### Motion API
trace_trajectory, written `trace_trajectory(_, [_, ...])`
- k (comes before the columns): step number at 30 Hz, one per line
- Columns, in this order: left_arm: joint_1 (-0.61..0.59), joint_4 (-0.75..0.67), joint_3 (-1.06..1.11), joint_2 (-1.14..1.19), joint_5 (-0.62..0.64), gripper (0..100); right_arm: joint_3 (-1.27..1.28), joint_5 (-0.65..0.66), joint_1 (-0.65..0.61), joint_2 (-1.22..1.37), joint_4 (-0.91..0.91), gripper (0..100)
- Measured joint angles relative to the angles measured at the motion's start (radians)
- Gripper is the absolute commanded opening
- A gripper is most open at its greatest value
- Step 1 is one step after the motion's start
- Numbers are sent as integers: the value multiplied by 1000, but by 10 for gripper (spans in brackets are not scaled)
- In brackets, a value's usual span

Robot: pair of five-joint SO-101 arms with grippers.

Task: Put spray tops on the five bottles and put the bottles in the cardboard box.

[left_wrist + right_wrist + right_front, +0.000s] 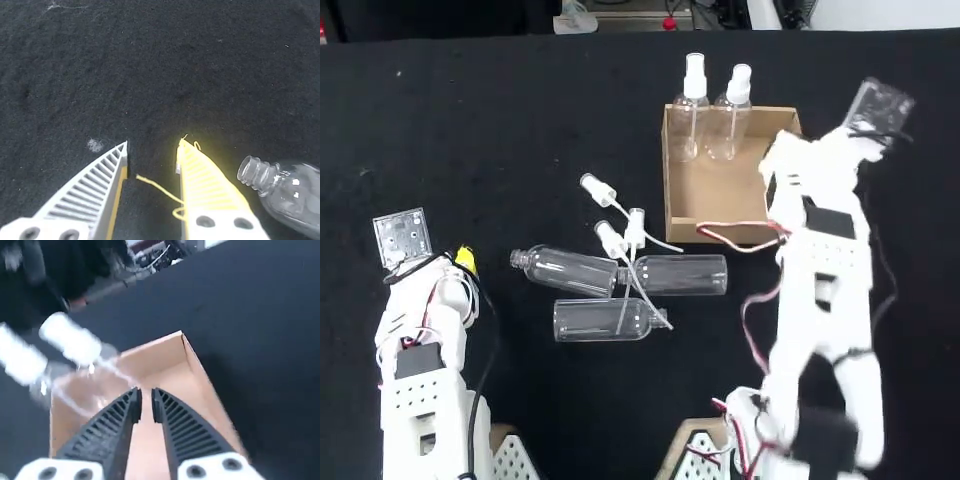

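Note:
The cardboard box sits at the table's back right. Two capped bottles stand inside along its far wall, and their white spray tops appear above the box in the right wrist view. My right gripper hangs over the box's right part, shut and holding nothing. Three uncapped clear bottles lie mid-table. Three loose spray tops lie beside them. My left gripper is open just above the cloth, left of one bottle's open neck.
A black cloth covers the table. The right arm's body and its red and white cables stretch from the front edge over the box's near right corner. The left arm stands at the front left.

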Motion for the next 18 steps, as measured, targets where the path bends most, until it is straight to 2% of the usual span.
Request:
trace_trajectory(6, [0,0,0,0,0,157,9,219,-86,-218,308,148])
trace_trajectory(13, [0,0,0,0,0,157,9,572,-278,-347,710,155])
trace_trajectory(18, [0,0,0,0,0,157,9,709,-351,-359,891,156])
